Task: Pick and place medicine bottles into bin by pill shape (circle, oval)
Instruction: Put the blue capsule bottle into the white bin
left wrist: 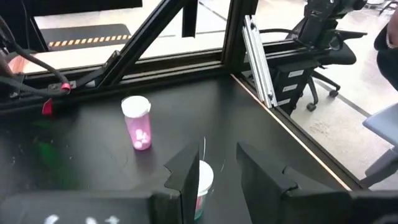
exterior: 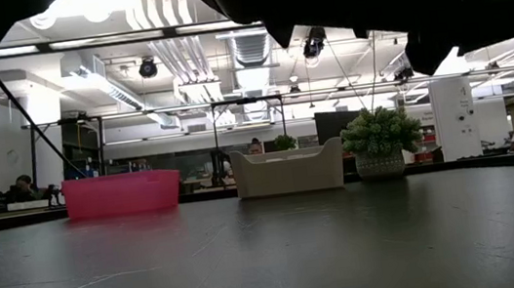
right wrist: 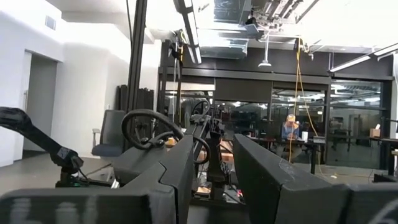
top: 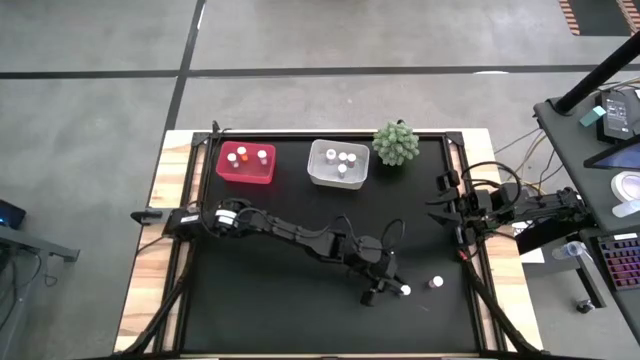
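Two medicine bottles stand upright on the black table top at the near right. One white-capped bottle (top: 405, 291) (left wrist: 203, 179) stands right at the tips of my left gripper (top: 384, 287) (left wrist: 217, 163), which is open; one finger hides part of the bottle. The other bottle (top: 437, 283) (left wrist: 137, 122), holding pink pills, stands a little farther toward the right edge. My right gripper (top: 446, 200) (right wrist: 214, 155) waits open at the table's right edge, raised and away from the bottles.
A red bin (top: 246, 163) (exterior: 123, 194) holding three bottles and a white bin (top: 338, 163) (exterior: 288, 170) holding several stand at the far edge. A green spiky plant (top: 397, 143) (exterior: 382, 143) stands right of them. Black frame rails (left wrist: 186, 62) border the table.
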